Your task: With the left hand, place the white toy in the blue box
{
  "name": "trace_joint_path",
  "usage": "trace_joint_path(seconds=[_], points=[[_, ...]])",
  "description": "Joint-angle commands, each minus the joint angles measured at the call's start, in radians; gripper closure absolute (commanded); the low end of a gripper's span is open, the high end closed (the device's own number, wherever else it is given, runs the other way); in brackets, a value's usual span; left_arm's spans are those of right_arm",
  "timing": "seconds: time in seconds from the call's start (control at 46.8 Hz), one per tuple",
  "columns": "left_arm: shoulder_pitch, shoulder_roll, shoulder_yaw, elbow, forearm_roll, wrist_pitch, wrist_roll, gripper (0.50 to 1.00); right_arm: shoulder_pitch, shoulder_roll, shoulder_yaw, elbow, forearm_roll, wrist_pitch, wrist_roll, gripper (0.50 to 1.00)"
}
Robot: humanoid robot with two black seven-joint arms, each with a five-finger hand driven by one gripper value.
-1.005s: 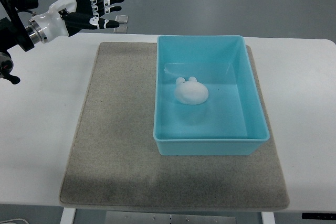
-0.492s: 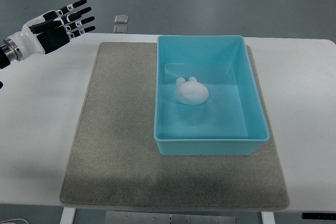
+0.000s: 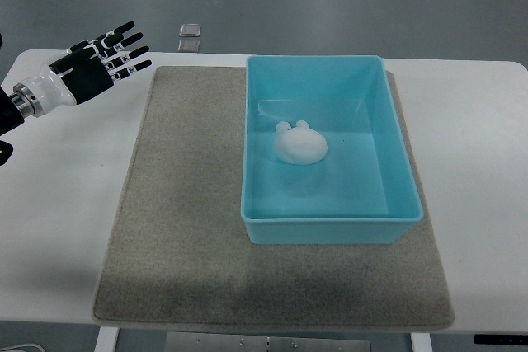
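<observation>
The white toy (image 3: 300, 144) lies inside the blue box (image 3: 330, 220), on its floor left of centre. The box stands on a grey mat (image 3: 181, 204) on the white table. My left hand (image 3: 103, 62) is at the upper left, over the table's far left corner. Its fingers are spread and it holds nothing. It is well apart from the box. The right arm is out of view.
The white table (image 3: 487, 162) extends past the mat on both sides. Two small grey squares (image 3: 190, 37) lie on the floor beyond the table's far edge.
My left hand has pulled back to the left away from the box, then dropped slightly toward the table's corner. The toy and box have not moved.
</observation>
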Motion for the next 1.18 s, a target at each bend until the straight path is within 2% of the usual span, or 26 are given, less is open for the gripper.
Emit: trace_joint_path(seconds=[0.0,0.193,0.385,1.155], points=[[-0.001,-0.007,0.000,0.002,0.001,0.000,-0.002,0.501,0.000,0.000,0.000,0.000,0.000,0.000,0.000,0.564],[0.001,-0.009,-0.002,0.006,0.003,0.000,-0.005,0.501,0.000,0.000,0.000,0.000,0.000,0.000,0.000,0.564],[0.002,-0.007,-0.006,0.055,0.014,0.000,-0.023,0.501,0.000,0.000,0.000,0.000,0.000,0.000,0.000,0.564],[0.011,-0.010,-0.006,0.046,0.015,0.000,-0.026,0.501,0.000,0.000,0.005,0.052,0.000,0.018,0.003,0.564]])
